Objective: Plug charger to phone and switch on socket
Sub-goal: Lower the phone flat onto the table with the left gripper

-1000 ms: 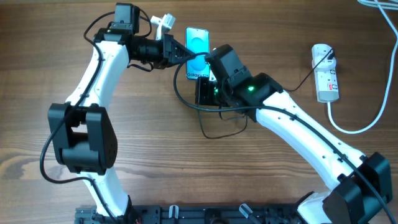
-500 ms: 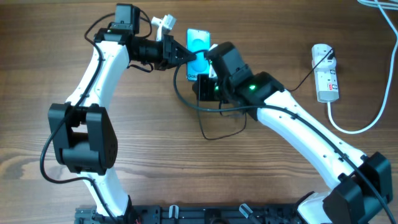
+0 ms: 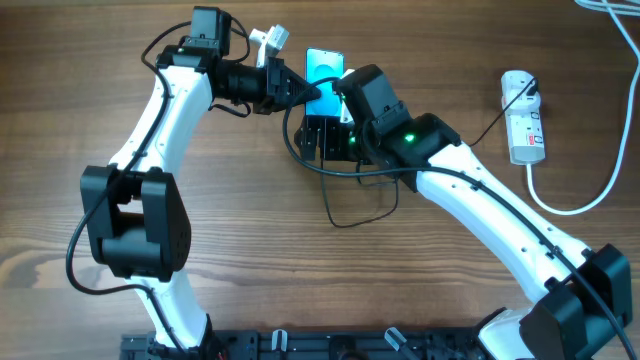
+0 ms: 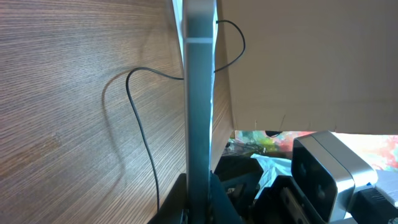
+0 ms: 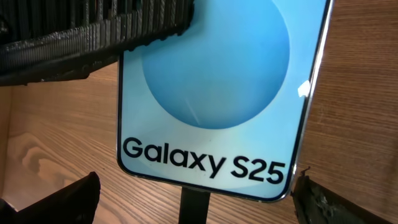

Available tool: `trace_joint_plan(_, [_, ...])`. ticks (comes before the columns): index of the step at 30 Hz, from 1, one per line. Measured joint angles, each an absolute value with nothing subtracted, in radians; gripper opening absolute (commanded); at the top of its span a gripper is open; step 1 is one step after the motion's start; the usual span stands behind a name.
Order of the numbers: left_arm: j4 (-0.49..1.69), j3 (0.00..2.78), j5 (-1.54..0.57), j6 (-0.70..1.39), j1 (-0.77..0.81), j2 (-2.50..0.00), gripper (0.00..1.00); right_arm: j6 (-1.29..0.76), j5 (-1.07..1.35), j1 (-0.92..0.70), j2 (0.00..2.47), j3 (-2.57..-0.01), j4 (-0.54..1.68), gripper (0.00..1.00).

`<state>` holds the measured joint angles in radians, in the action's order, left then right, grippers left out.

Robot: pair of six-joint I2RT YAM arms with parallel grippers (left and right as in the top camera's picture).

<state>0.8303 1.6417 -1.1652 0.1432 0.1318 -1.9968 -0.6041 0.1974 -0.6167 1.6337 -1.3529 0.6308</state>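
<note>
My left gripper (image 3: pixel 308 90) is clamped on the phone (image 3: pixel 325 64). My right gripper (image 3: pixel 330 132) sits just beside it, fingers spread wide.

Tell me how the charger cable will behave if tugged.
Probably floppy: the charger cable lies in slack curls. Likely light and thin, so it should drag easily, perhaps tugging the phone held in the left tool.
</note>
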Motion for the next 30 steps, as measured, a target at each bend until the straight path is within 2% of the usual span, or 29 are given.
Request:
trace_joint_plan(10, [0.839, 1.642, -1.034, 0.143, 0.132, -1.997, 0.04, -0.604, 0.197, -0.617, 1.634, -1.353, 0.678, 1.00])
trace_joint_plan(17, [0.879, 1.624, -0.788, 0.144, 0.132, -1.997, 0.04, -0.622, 0.197, -0.617, 1.634, -1.353, 0.748, 1.00])
trace_joint_plan(30, [0.845, 1.570, -0.745, 0.144, 0.215, -2.156, 0.05, -0.681, 0.201, -0.617, 1.634, -1.353, 0.851, 1.00])
